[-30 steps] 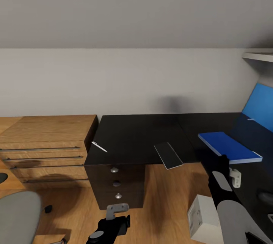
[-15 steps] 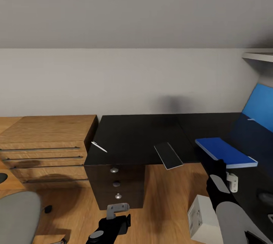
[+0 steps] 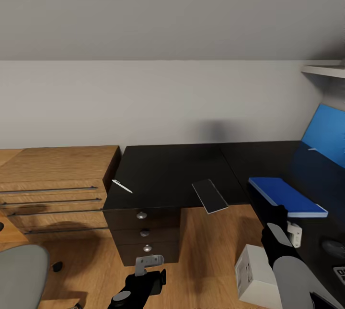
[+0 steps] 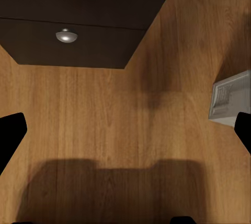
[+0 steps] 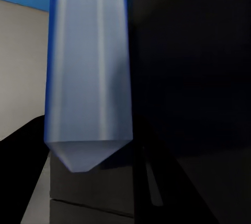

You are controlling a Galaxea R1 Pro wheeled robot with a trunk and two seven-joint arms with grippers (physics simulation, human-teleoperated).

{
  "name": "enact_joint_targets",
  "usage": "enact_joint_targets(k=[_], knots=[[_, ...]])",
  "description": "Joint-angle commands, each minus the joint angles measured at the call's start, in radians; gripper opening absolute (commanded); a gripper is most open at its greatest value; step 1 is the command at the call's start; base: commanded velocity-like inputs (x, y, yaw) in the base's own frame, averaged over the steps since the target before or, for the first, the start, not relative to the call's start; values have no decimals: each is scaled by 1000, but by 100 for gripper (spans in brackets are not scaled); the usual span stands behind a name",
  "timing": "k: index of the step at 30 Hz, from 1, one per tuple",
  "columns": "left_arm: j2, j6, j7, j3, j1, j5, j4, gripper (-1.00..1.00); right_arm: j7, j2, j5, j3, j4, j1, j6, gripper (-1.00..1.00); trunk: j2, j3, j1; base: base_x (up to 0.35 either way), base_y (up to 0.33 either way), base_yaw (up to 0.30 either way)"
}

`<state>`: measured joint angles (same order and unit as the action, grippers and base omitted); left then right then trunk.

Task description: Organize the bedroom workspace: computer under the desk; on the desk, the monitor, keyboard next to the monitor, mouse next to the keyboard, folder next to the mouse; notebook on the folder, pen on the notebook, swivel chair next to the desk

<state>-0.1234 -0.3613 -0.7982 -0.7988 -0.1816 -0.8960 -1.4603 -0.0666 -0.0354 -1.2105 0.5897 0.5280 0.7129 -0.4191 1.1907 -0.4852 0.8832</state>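
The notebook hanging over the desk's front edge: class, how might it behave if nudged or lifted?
The notebook is thin and flat, so it probably slides easily on the smooth black desk. One corner overhangs the edge, so a forward push could tip it off. It looks light, and too low for easy gripping.

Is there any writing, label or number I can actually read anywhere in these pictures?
None can be read.
The white computer on the floor has a label on its side: dark marks, too small and blurred to read.
Nothing is printed on the blue folder, the notebook or the desk.
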Motion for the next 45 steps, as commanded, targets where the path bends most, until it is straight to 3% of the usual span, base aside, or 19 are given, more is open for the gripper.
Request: enact_joint_targets(k=[1,5,6,12,45], knots=[[-1,-3,-7,-2,-1,-4,-8,100,11,1,-42,10,-7,0,-1,-100,1,-1,0,0,0,-16],[-1,-4,-7,0,-1,-4,-17,100,11,4,-50,12,-9,0,1,-100,1,-1,0,0,0,-1],[5,-3,-8,1,0,-7,-17,100,-11,3,-29,7,6,-5,6,-100,0,-1,0,0,0,0],[12,-2,-8,1,0,-4,-19,100,-18,6,-27,8,16,0,-8,-100,0,-1,0,0,0,0],[8,-2,-7,0,1,-4,-20,100,-36,0,-34,9,4,2,-7,-100,0,-7,0,0,0,-28]])
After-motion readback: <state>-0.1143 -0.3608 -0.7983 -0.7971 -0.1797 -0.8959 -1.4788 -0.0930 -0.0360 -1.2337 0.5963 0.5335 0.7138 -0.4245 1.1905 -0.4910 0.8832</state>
